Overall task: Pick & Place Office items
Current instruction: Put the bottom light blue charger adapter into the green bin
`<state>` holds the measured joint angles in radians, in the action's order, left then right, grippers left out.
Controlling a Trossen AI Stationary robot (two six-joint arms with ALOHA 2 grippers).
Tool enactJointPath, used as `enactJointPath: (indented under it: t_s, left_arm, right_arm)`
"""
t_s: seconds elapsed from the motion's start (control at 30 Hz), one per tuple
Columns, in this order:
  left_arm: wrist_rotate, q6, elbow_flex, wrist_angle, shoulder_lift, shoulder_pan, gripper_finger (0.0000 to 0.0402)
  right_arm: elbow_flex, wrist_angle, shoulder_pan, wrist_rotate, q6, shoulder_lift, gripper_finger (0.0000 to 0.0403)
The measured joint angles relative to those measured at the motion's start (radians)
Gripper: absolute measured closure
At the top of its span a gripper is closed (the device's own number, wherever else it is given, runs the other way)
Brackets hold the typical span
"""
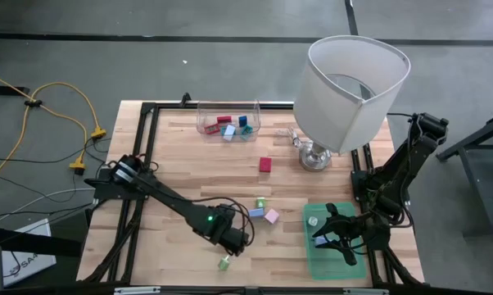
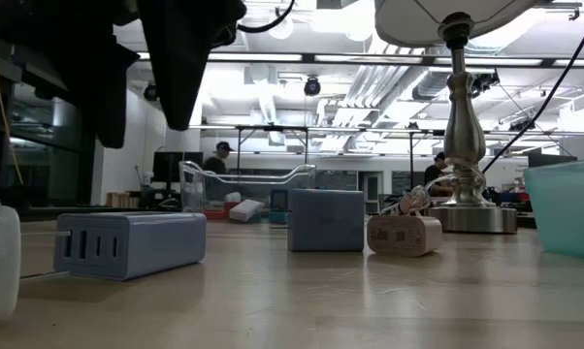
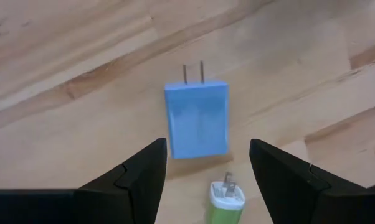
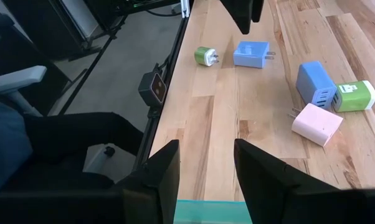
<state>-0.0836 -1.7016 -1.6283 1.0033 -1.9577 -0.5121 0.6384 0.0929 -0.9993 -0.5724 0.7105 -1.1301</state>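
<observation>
The office items are small plug-in chargers. A blue charger (image 3: pixel 197 118) lies flat on the wooden table with its two prongs pointing away. A green one (image 3: pixel 226 199) lies just beside it. My left gripper (image 3: pixel 206 168) hangs open above them, pointing down, one finger on either side of the blue charger (image 4: pixel 251 54) and clear of it. A blue multi-port charger (image 4: pixel 316 83), a green one (image 4: pixel 356 95) and a pink one (image 4: pixel 318 124) lie together mid-table. My right gripper (image 4: pixel 203 165) stands open with nothing between its fingers, over the green tray (image 1: pixel 316 262).
A clear bin (image 1: pixel 228 123) with several red and blue pieces stands at the far edge. A red block (image 1: pixel 265 165) lies alone mid-table. The big white lamp (image 1: pixel 349 90) stands at the far right. Yellow cables (image 1: pixel 58 123) lie on the floor to the left.
</observation>
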Motion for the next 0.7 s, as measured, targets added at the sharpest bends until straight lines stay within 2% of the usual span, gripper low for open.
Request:
enactJointPath:
  t_s: [0.37,0.7]
  left_arm:
    - [-0.018,-0.051,0.002,-0.024,-0.035,-0.01,0.0176]
    - [-0.022,-0.06,0.002,-0.032,-0.04,-0.01,0.0122]
  right_arm:
    - [0.0,0.0,0.0,0.0,0.0,0.0,0.0264]
    - [0.0,0.0,0.0,0.0,0.0,0.0,0.0264]
